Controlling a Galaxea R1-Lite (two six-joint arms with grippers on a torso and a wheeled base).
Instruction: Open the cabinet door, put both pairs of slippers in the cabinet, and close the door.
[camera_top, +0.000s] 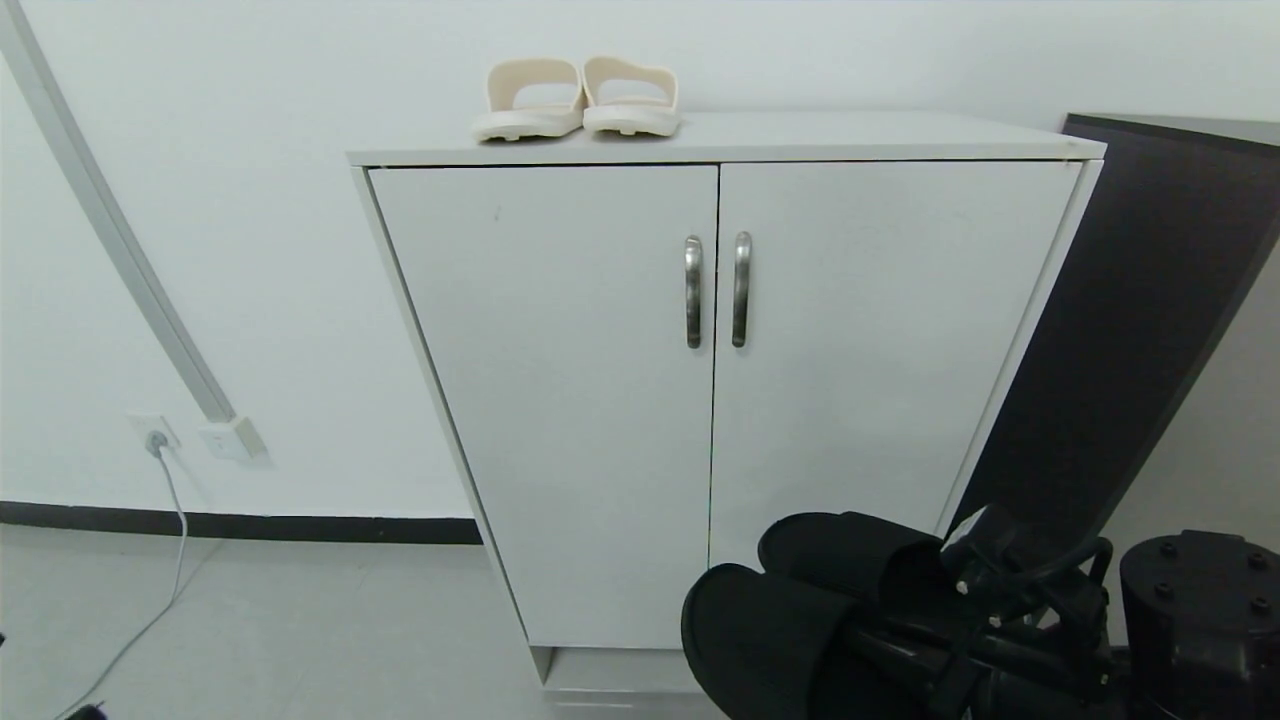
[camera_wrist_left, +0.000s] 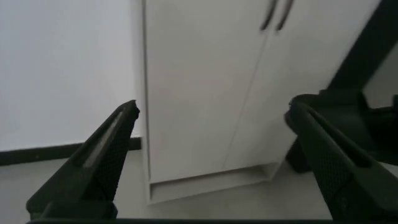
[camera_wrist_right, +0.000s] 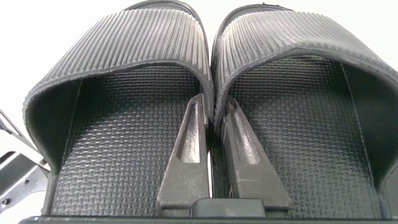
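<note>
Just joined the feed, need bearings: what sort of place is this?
Probably a home or office entryway: white two-door cabinet against a plain wall, cream slippers on top, black slippers held in the right claw.

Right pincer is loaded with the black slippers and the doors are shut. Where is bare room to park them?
Cabinet top: bare from the cream slippers to its right edge; only a short strip on their left. Floor between cabinet side and wall cable is bare too. Crowded: low before the right door, where the black slippers sit in the right pincer.
</note>
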